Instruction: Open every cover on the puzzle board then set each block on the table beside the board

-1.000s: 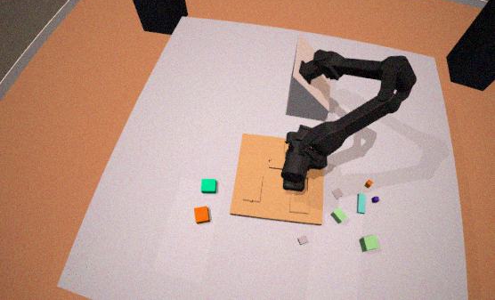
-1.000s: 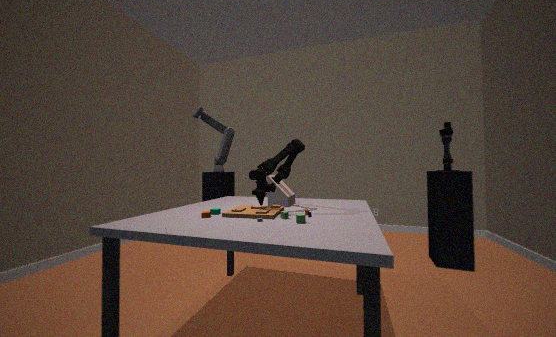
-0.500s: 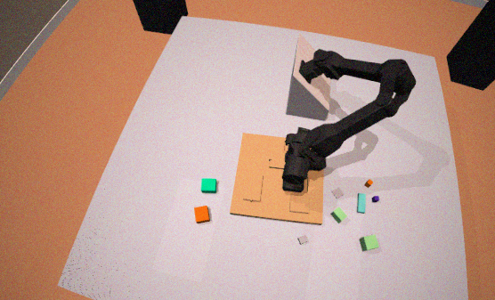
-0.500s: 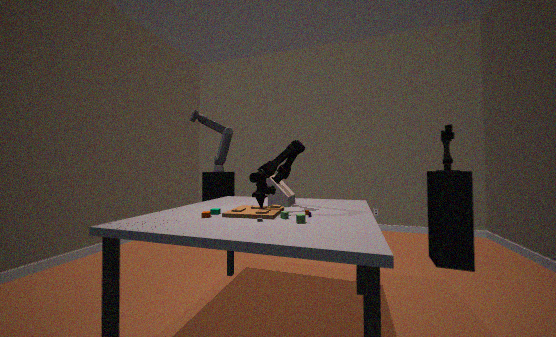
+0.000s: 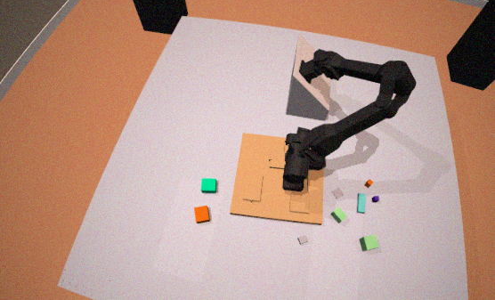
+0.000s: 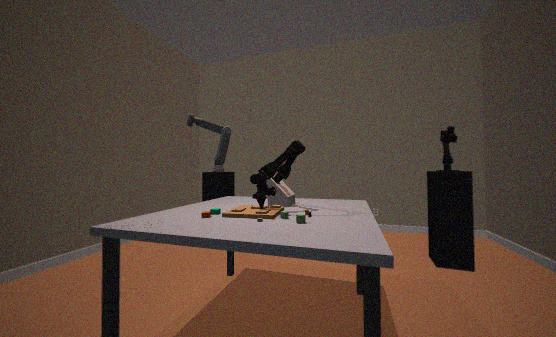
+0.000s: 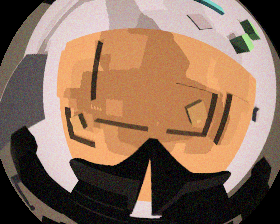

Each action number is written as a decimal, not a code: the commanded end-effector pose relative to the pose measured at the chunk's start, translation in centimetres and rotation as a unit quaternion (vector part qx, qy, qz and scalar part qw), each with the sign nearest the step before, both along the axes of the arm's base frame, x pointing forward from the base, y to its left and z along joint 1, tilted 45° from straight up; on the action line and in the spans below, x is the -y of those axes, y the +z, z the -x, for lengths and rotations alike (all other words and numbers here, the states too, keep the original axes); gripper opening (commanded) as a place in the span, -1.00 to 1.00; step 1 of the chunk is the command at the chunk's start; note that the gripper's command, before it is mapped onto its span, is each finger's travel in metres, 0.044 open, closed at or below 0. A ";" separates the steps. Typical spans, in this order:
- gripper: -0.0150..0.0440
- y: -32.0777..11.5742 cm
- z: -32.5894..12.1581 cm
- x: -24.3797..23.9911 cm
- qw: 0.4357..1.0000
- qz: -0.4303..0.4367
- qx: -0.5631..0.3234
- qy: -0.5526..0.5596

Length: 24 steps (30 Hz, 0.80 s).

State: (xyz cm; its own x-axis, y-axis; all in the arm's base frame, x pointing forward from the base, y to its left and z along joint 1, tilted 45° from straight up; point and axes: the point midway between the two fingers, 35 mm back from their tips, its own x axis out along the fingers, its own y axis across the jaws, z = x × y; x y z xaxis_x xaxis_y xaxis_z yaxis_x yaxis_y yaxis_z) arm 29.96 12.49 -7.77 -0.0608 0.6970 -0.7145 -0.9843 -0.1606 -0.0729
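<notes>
Two blocks, a teal one (image 5: 208, 185) (image 6: 215, 211) and an orange one (image 5: 202, 214) (image 6: 206, 214), lie off the left edge of the puzzle board (image 5: 249, 146) (image 6: 240, 215) (image 7: 166, 60) in the top view, apart from it and from each other; set down there, they would suit the wish for blocks clear of the board, though whether they came from its wells cannot be told. The board lies flat on the table, probably so that its covers can be worked from above. The gripper (image 5: 294, 184) (image 6: 261, 207) (image 7: 152, 141) points down over the board, its fingers closed together on nothing, perhaps to push a cover by its edge or knob rather than pinch it; contact cannot be made out. Dark slots and raised pieces mark the board's face, and I cannot tell which covers are fully open or whether any well still holds a block. Off the board's right edge in the top view lie a turquoise slab (image 5: 361, 203) (image 7: 209, 5) and other small pieces, likely bystanders. No brand or label can be read; faint pale marks on the board are too small to make out.
</notes>
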 end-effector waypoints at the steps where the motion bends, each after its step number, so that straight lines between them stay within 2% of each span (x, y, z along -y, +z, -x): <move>1: -0.49 0.1 0.7 -0.1 1.000 -0.003 -0.004 -0.001; 24: -0.49 0.2 3.2 0.0 1.000 -0.003 -0.005 -0.001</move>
State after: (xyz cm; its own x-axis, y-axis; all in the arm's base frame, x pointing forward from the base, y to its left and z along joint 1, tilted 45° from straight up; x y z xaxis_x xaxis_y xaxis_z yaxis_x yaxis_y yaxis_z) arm 27.41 12.50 -7.56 -0.0608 0.6986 -0.7129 -0.9845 -0.1598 -0.0726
